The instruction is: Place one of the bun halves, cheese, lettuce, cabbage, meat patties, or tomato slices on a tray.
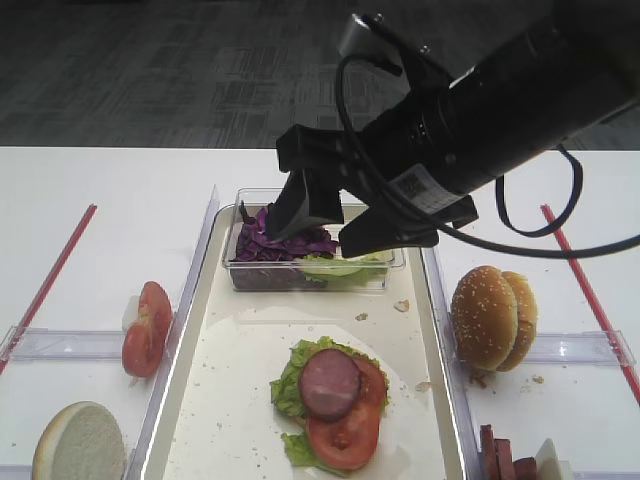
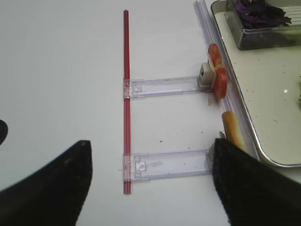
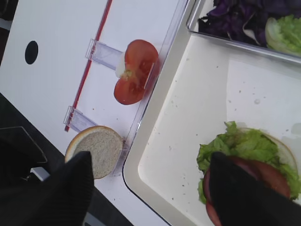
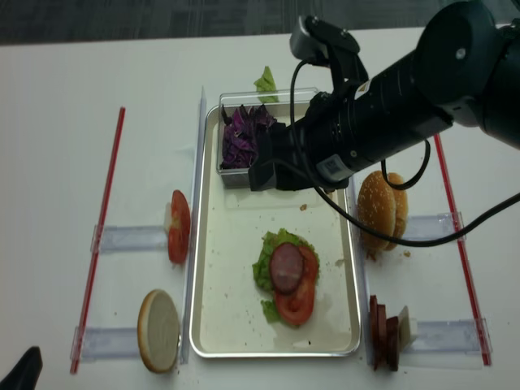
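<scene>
My right gripper hangs open and empty over the near edge of the clear box, above the far end of the cream tray. On the tray lies a stack of lettuce, a meat patty and a tomato slice. Purple cabbage fills the left part of the box. Left of the tray stand tomato slices and a cut-face bun half. Seeded bun halves and meat patties sit to its right. No cheese shows. My left gripper is open over the left table.
The clear plastic box sits on the tray's far end, with pale green leaves beside the cabbage. Red strips and clear plastic rails border both sides. A loose green leaf lies behind the box.
</scene>
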Motion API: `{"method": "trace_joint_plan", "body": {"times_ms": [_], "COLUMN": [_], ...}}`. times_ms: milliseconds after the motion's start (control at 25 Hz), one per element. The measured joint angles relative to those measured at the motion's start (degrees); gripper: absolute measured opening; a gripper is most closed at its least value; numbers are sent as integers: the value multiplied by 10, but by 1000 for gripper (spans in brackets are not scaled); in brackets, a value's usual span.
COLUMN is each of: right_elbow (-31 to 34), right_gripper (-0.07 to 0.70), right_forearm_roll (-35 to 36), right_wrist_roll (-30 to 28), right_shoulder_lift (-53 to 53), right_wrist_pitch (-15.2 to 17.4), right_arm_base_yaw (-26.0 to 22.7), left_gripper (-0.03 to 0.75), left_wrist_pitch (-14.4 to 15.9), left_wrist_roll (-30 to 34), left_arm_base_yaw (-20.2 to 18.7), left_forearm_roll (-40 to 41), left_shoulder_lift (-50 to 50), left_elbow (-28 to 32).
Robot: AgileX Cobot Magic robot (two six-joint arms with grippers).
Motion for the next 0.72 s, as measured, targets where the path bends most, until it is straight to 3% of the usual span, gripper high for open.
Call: {"method": "trace_joint_plan", "body": {"times_ms": [320,720], "right_elbow": [-9,-9], "right_gripper": [539,539], "right_forearm_roll": [-45,-85], "right_wrist_roll": [12,11], "right_shoulder_lift": [0,0], "right_wrist_pitch": [-4,28], "right_arm_base_yaw": [-10,-136], "left_gripper": [493,492], "left_wrist_pitch": [0,0], "left_wrist_roll": [0,0], "left_arm_base_yaw": [0,0], "left_forearm_roll": [0,0], "left_shoulder_lift": [0,0], "left_elbow": [0,0]}}
